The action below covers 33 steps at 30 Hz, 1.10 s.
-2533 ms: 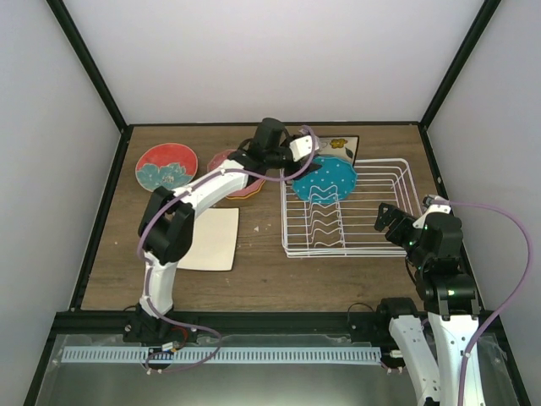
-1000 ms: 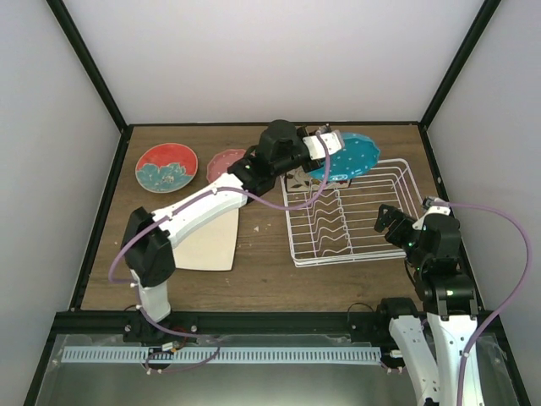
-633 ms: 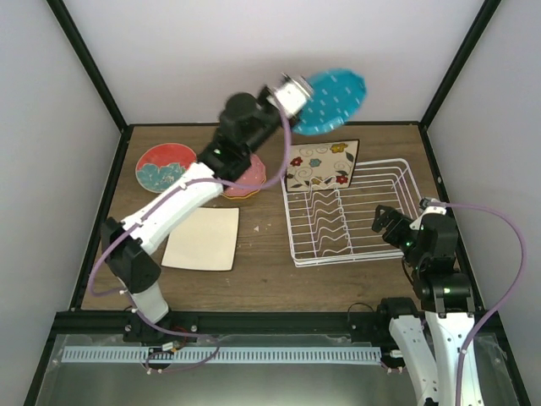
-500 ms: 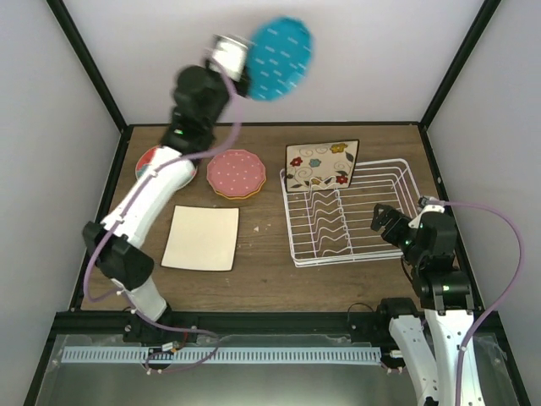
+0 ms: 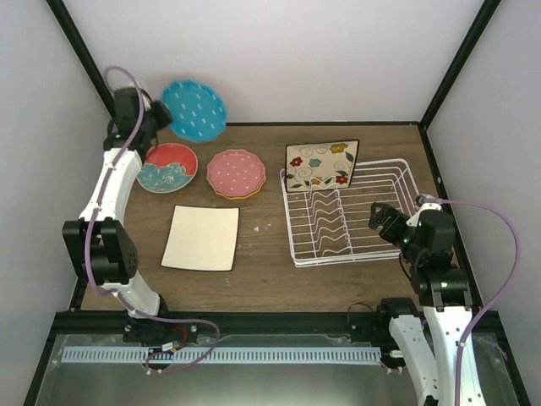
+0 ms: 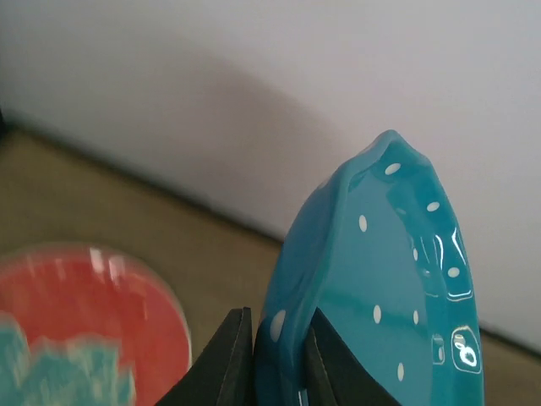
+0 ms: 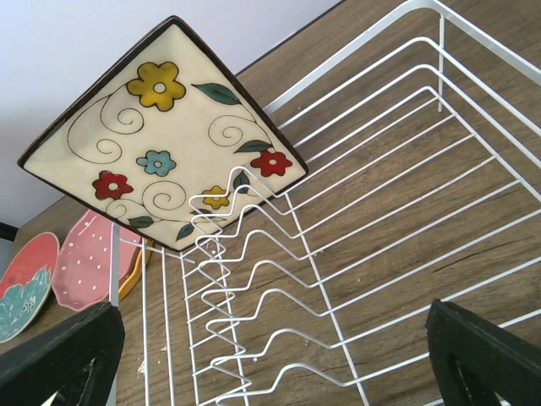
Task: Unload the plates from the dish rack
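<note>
Robot lab cell, folks: plain white walls (image 5: pixel 279 59), black frame posts (image 5: pixel 452 63), a wood table (image 5: pixel 262 266), left arm (image 5: pixel 114 186) and right arm (image 5: pixel 439 288) mounted at its near edge, purple cables (image 5: pixel 512 233) looping free, a slotted metal rail (image 5: pixel 254 355) below.

The slots of the dish rack (image 5: pixel 338 224) lie open from above, save its 11 o'clock corner, where the floral square plate (image 5: pixel 321 166) stands. Bare tabletop (image 5: pixel 262 237) runs at the rack's 9 o'clock. Beyond it, the cream square plate (image 5: pixel 201 238), pink dotted plate (image 5: pixel 237 172) and red-and-teal plate (image 5: pixel 166 167) fill the 10 o'clock side, with the blue dotted plate (image 5: pixel 194 110) held aloft there.

no readable text, labels or numbers anywhere
</note>
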Tool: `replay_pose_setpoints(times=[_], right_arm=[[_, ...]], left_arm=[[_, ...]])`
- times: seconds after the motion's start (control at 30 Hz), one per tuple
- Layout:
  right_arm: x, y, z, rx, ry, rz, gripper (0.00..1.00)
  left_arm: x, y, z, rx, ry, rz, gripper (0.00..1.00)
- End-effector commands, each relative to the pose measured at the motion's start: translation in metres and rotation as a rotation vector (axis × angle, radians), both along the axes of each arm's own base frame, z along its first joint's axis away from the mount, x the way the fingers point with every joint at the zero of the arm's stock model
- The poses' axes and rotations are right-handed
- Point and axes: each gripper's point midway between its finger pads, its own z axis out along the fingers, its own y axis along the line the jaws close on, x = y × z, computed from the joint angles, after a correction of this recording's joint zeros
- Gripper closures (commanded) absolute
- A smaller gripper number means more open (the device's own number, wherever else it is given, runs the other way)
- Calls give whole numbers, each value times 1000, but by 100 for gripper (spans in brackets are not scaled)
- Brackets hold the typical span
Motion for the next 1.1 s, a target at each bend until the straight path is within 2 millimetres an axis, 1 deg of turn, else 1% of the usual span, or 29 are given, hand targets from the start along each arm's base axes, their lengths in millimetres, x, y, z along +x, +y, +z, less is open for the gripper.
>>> replay_pose_setpoints(times=[0.0,0.07,0.17,0.23,0.33,0.53,0.63,0.9,1.0,1.07], right_arm=[[-1,-1,5,2,-20,-7,0],[-2,-2,5,-2,-22,-8,0],[-3,-2,6,-10,-22,-8,0],[-2,-2,6,-14,-22,-6,0],[-3,-3,7,-19,-19,-5,0],[-7,-6,9,-33,-16,-19,0],[-10,-8,10,-40,-18,-29,0],[-16,-13,13,-54,-19,-50,0],[-15,-13,13,-55,-17,-52,0],[-14,-13,13,-56,-15,-53,0]], left_arm=[[-19,-49,-38,-306,106,-155,96],[-25,-56,-72,-329,180,-164,96],[-30,-61,-113,-347,274,-166,96],[-32,-66,-133,-348,318,-171,96],[-31,-74,-155,-344,365,-181,96],[-24,-94,-180,-309,409,-215,96],[-19,-99,-195,-303,436,-214,96],[-2,-109,-205,-281,445,-217,96],[2,-111,-210,-273,453,-217,96],[3,-112,-215,-271,461,-219,94]])
